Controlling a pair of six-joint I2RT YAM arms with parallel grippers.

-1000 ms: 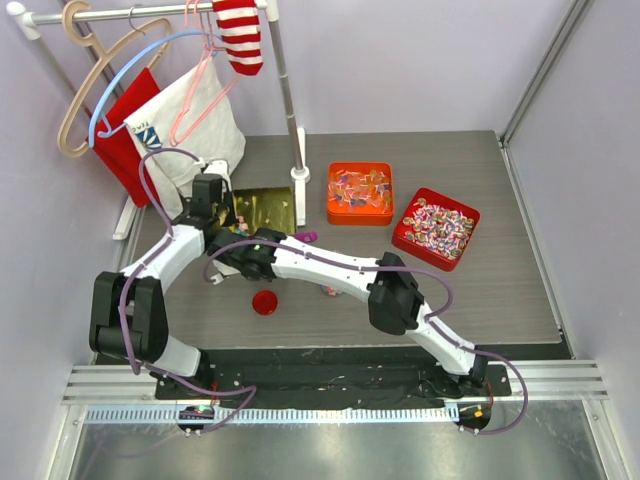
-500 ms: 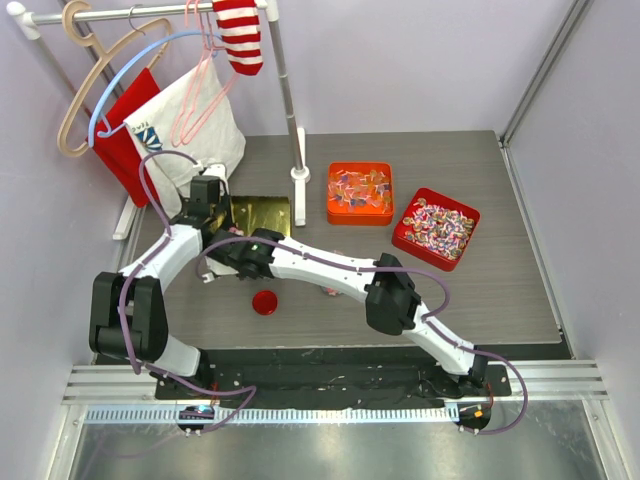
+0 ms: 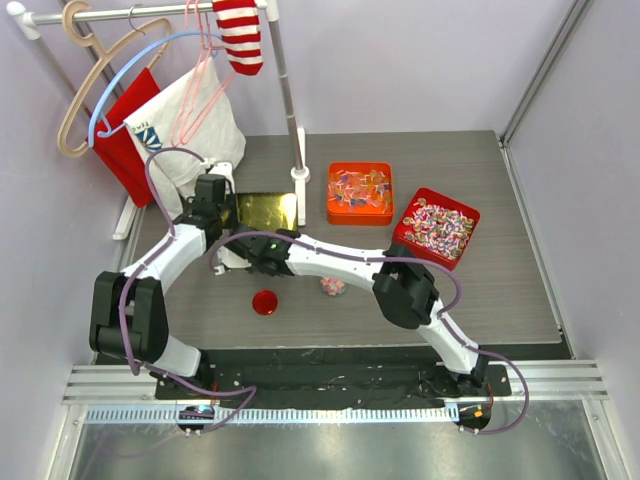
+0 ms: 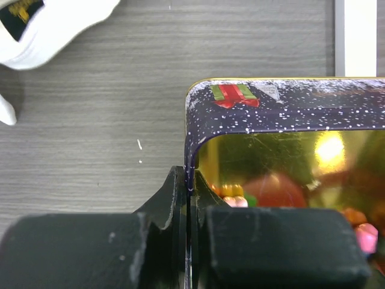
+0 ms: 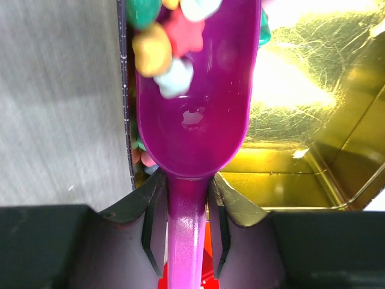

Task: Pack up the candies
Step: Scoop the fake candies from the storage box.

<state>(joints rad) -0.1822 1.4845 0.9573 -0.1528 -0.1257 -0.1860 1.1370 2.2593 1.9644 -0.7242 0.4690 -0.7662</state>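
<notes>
Far left, a white bag [image 3: 195,125] and some hangers are hung on the rack. Just below them, the left gripper [image 4: 188,180] is clamped tight on one side wall of the gold tin [image 4: 289,111]. The wall, snowy dark print outside and shiny gold inside, is pinched between the two fingers. A few candies [image 4: 231,194] can be seen on the tin's floor right by that wall.

Next over, the right gripper [image 5: 188,180] is reached across to the tin. Its jaws are set narrow around the handle of a purple scoop [image 5: 192,120]. The bowl is held over the tin's inside, close along one wall, with a bunch of pastel candies gathered at its far end.

On the table [image 3: 500,290], a small red disc [image 3: 264,301] is seen in front of the tin. A little pastel heap [image 3: 332,286] is seen to the right of it. Further right, the orange tin [image 3: 360,220] and the red tin [image 3: 424,253] are both filled with wrapped sweets.
</notes>
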